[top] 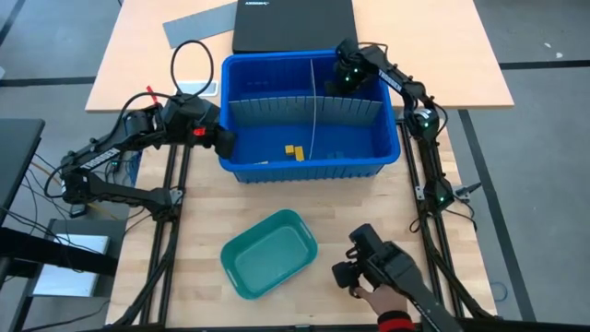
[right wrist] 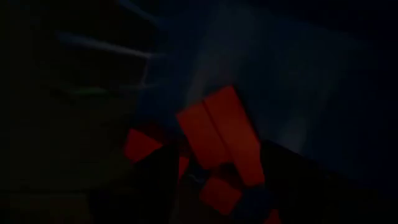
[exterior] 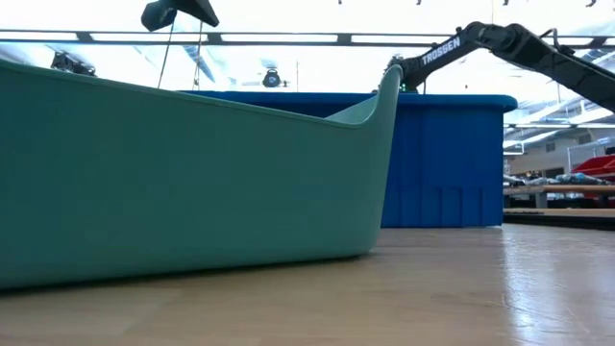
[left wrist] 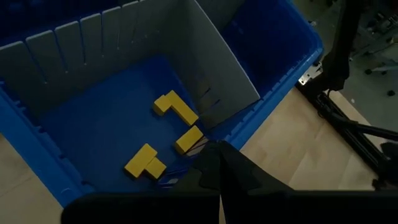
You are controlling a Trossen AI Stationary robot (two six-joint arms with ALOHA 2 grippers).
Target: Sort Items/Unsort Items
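Observation:
A blue bin [top: 313, 171] with grey dividers [top: 304, 109] stands at the table's middle. Several yellow items [left wrist: 176, 106] lie on the floor of its near-left compartment [top: 293, 150]. My left gripper [left wrist: 219, 167] hangs shut over the bin's left near rim [top: 224, 140], above the yellow items, touching nothing. My right gripper [top: 346, 76] reaches down into the far-right compartment. Its dark wrist view shows red items [right wrist: 217, 134] lying close below it. Whether it touches them cannot be told.
A teal tray [top: 269, 254] stands on the table near the front, filling the low view [exterior: 192, 183]. A person's hand [top: 373, 293] holds a black device [top: 369, 258] at the near right. A closed laptop [top: 293, 26] and a grey sheet [top: 198, 25] lie behind the bin.

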